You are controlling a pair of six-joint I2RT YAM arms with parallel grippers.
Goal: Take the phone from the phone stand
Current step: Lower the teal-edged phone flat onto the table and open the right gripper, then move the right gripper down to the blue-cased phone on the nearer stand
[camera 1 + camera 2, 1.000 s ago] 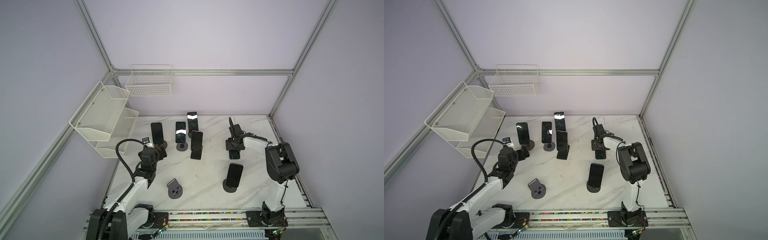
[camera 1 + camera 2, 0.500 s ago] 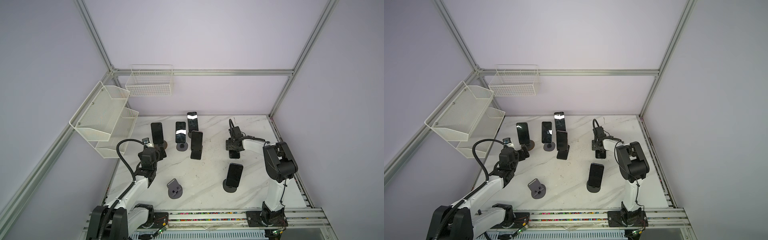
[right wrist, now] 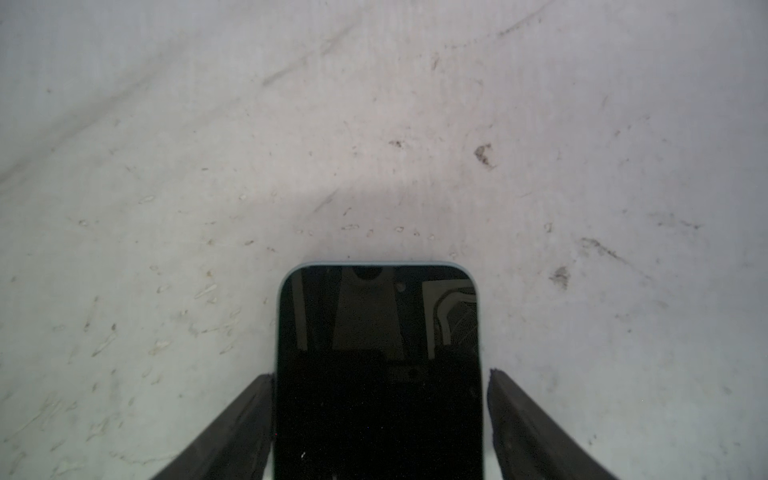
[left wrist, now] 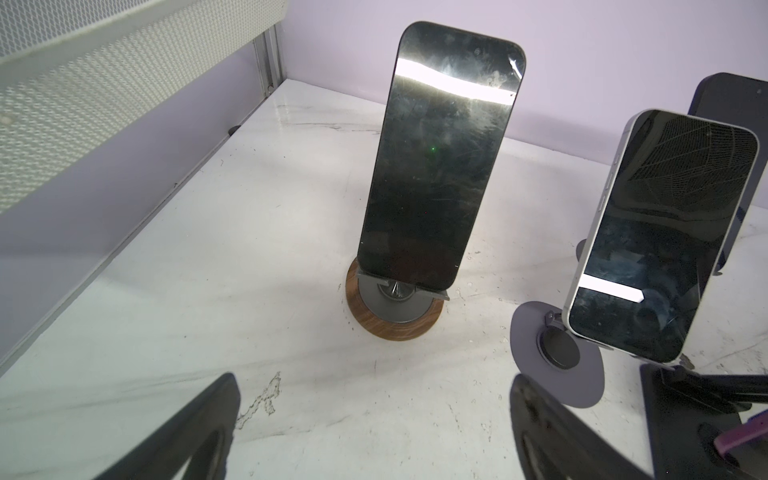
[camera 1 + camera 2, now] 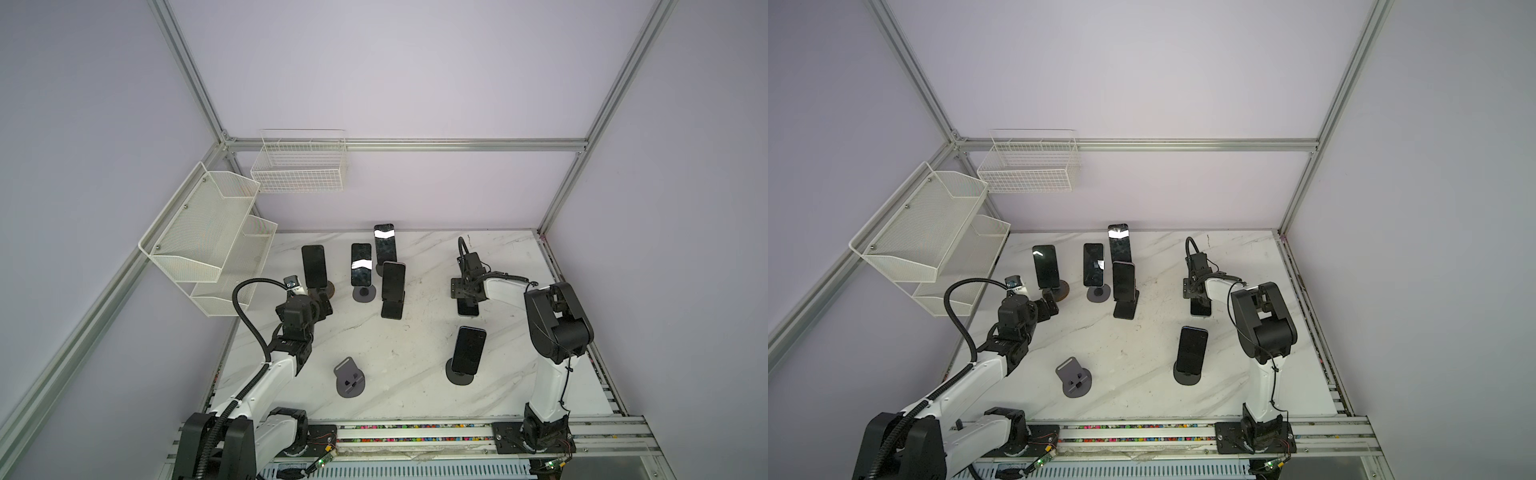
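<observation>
Six phones: one lying flat, five standing ready for lifting.
The right gripper (image 3: 380, 375) is hovering with fingers widely parted, flanking the flat phone (image 3: 378, 332); the left gripper (image 4: 374, 379) is gaping wide, the upright phone (image 4: 440, 158) leaning on its wood-ringed stand (image 4: 395, 324) ahead of the fingertips, not yet between them. Stiff, slick, breakable glass, seemingly: pinching the long side edges is looking safest.

Lavender walls (image 5: 415, 83), aluminium frame (image 5: 407, 144), marble tabletop (image 5: 415, 340), wire basket (image 5: 299, 172), mesh shelf (image 5: 199, 224)
</observation>
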